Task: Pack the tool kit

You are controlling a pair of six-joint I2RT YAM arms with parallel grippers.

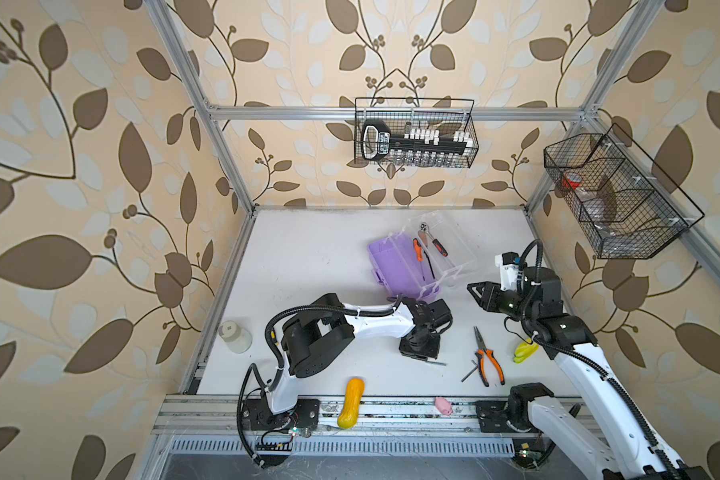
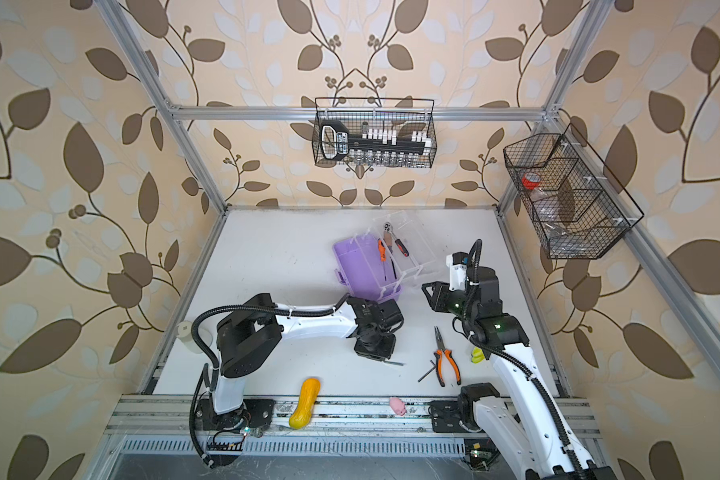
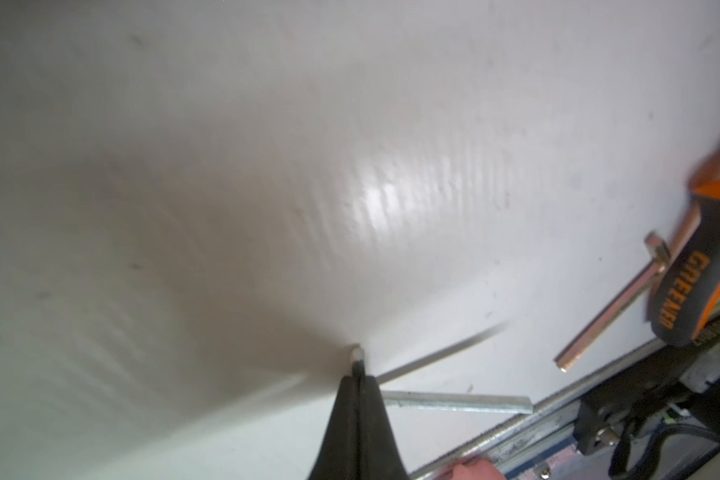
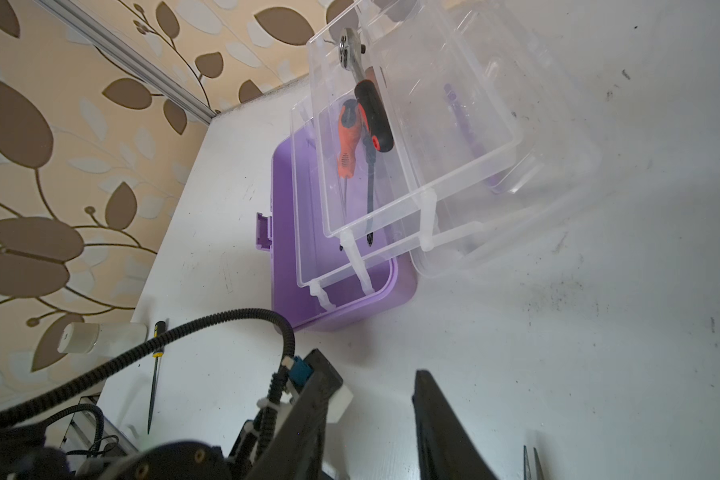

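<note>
Pinching the hex key [image 3: 454, 404] by its short end, left gripper [image 3: 357, 372] is clamped to lift it; right gripper [image 4: 371, 365] hovers empty, jaws apart, facing the open kit [image 4: 350, 307].

Your white table [image 1: 308, 257] carries the lilac box [image 1: 393, 268]; nearer the camera than the box lie pliers [image 1: 490, 360], a hex key [image 1: 470, 371] and a white jar [image 1: 235, 336].

Both top views look steeply down on the table [image 1: 308, 257] (nearly identical); wrist cameras skim it closely.
</note>
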